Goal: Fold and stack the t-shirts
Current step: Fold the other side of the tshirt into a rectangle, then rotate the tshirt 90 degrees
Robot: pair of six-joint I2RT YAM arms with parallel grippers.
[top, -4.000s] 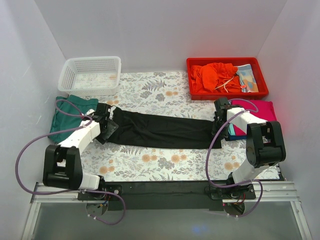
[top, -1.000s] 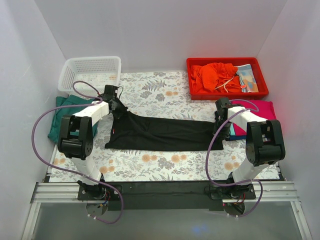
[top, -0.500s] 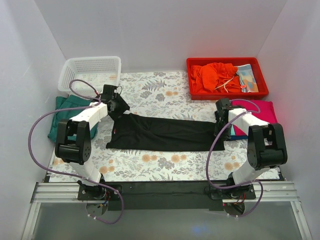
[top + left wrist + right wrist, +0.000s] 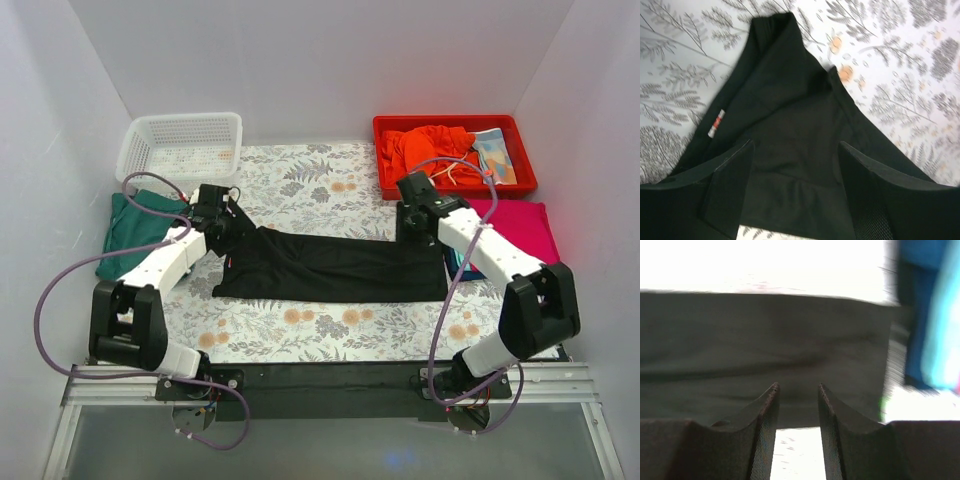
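- Black shirt (image 4: 330, 268) laid in a long band across the middle of the flowered counter (image 4: 320, 190).
- Left pincer (image 4: 795, 147) spread wide over the shirt's bunched left end, gripping nothing; small white tag (image 4: 716, 125) beside it.
- Right pincer (image 4: 798, 386) at the shirt's right end, narrowly parted, nothing between; view blurred, contact with cloth unclear.
- Green shirt (image 4: 135, 235) at left, partly behind arm and cable.
- Magenta shirt (image 4: 520, 225) at right; teal cloth (image 4: 462, 265) mostly hidden by the arm.
- Farthest: white basket (image 4: 185, 118), red tray (image 4: 450, 120) of orange cloth (image 4: 425, 150).
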